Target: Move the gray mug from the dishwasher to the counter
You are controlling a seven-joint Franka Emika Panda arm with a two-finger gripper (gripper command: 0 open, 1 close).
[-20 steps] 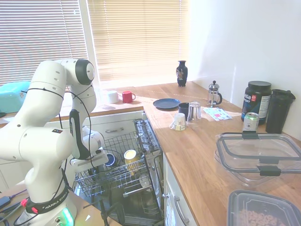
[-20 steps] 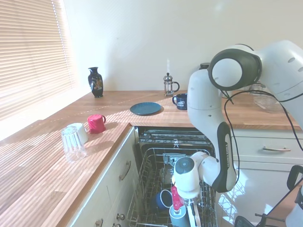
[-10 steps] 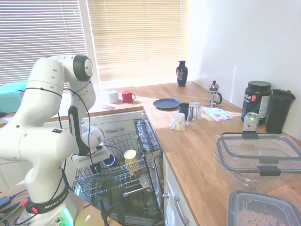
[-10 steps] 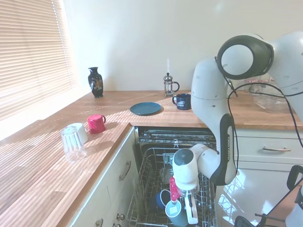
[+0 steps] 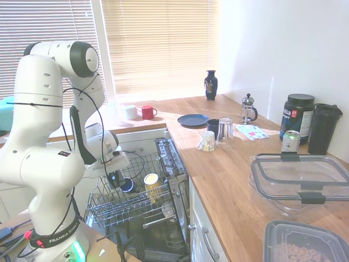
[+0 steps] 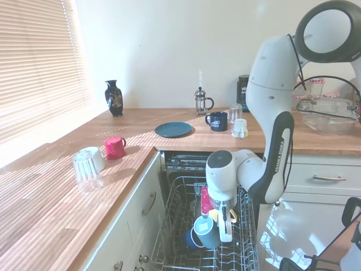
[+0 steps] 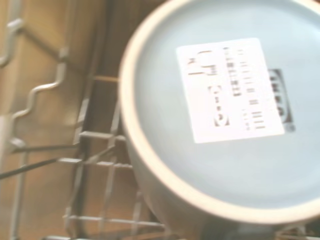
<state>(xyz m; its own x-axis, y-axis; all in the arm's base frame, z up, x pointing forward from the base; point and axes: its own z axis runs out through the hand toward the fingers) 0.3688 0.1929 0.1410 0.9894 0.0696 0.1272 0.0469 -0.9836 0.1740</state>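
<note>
The gray mug point(image 6: 206, 233) hangs tilted above the dishwasher's silver wire rack point(image 6: 181, 206), with my gripper point(image 6: 219, 224) shut on its handle. In the first exterior view the gripper point(image 5: 115, 170) holds the mug point(image 5: 115, 178) just over the pulled-out rack point(image 5: 136, 203). Close up in the wrist view, the mug's flat base point(image 7: 225, 115) carries a white label, and rack wires lie below it. The light wood counter point(image 6: 56, 197) runs along the left of the dishwasher and behind it point(image 5: 229, 174).
A glossy dark blue mug point(image 5: 126, 185) and a yellow-cream mug point(image 5: 151, 181) sit in the rack. On the counter stand a red mug point(image 6: 115, 147), an upturned glass point(image 6: 86, 171), a blue plate point(image 6: 173, 129), a dark mug point(image 6: 216, 120) and plastic containers point(image 5: 300, 180).
The arm has risen, lifting the gray mug up out of the rack; the upper arm has swung higher and back.
</note>
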